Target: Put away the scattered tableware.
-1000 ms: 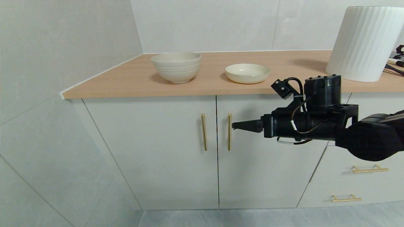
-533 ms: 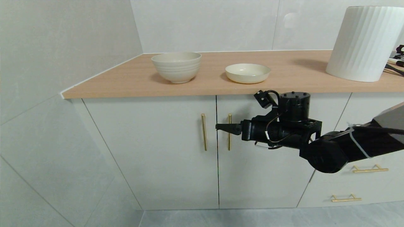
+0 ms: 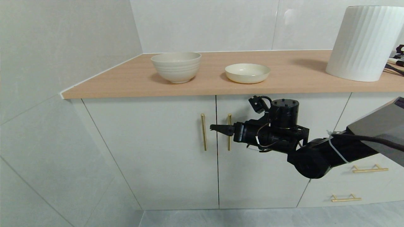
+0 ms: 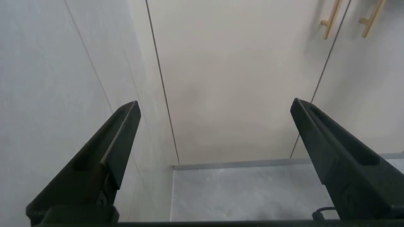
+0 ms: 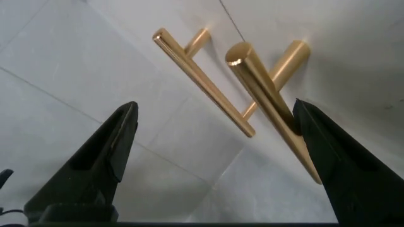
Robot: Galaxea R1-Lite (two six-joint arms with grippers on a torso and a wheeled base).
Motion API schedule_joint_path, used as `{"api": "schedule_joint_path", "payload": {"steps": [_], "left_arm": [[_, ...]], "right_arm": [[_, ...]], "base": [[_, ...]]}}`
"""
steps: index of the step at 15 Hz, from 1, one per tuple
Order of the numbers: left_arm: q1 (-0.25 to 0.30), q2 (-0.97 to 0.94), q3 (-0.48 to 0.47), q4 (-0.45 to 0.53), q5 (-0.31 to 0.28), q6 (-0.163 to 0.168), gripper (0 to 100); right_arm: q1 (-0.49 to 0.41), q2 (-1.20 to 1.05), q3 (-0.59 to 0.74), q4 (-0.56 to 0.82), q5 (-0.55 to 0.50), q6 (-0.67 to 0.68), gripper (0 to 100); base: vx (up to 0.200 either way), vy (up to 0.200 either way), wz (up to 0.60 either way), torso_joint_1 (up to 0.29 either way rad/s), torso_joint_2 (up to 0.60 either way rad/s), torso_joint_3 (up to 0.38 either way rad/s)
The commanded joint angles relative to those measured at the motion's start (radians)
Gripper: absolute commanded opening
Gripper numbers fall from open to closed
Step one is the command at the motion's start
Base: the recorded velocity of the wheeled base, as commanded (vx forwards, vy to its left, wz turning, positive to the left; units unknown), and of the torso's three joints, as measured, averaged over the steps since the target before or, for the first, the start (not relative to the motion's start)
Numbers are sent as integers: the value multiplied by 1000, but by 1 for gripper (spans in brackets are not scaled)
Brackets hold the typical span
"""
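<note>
The bowl (image 3: 176, 66) and the shallow dish (image 3: 247, 72) sit on the worktop (image 3: 126, 83), the bowl to the left and the dish to its right, apart from each other and untouched. Far to the right stands a tall white ribbed container (image 3: 366, 41).

Below the worktop's edge, the right hand (image 3: 217, 127) is held level in front of the two cupboard doors. Its tips are at the seam between the doors, with the left door's handle (image 3: 204, 132) on one side and the right door's handle (image 3: 229, 132) just beside it on the other. Its fingers (image 5: 101, 164) are spread wide and clamped on nothing. In the wrist view both gold bars show in the gap between them, and the nearer one, the right door's, lies against the right-hand finger. The left hand (image 4: 214, 107) hangs low, also spread and empty, facing the foot of the cupboard and the floor.

The step in hand looks like opening the cupboard, so none of the tableware is put away yet. The next move calls for hooking the open finger behind the right door's bar and pulling the door open, without closing on it. The pull should then follow the door's swing about its outer hinge, since a straight tug could slip off the smooth bar.
</note>
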Motion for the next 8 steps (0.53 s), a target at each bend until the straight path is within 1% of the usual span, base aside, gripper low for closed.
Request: {"api": "schedule_joint_path", "payload": {"steps": [1,3,4,5,7,8], "left_arm": [[0,0,0,-1,0,0,100],[0,0,0,-1,0,0,100],[0,0,0,-1,0,0,100],[0,0,0,-1,0,0,100],[0,0,0,-1,0,0,100],[0,0,0,-1,0,0,100]], "right_arm": [[10,-3,14,-16,6,3,100],[16,-21,44,-19,10,3,100],[21,-40,78,-24,33,3,100],[21,-49,107,-53,78,2,100],[21,-52,185,-177,177,0,100],[21,-51,193,-197,188,0,100]], "base": [[0,0,0,0,0,0],[0,0,0,0,0,0],[0,0,0,0,0,0],[0,0,0,0,0,0],[0,0,0,0,0,0],[0,0,0,0,0,0]]}}
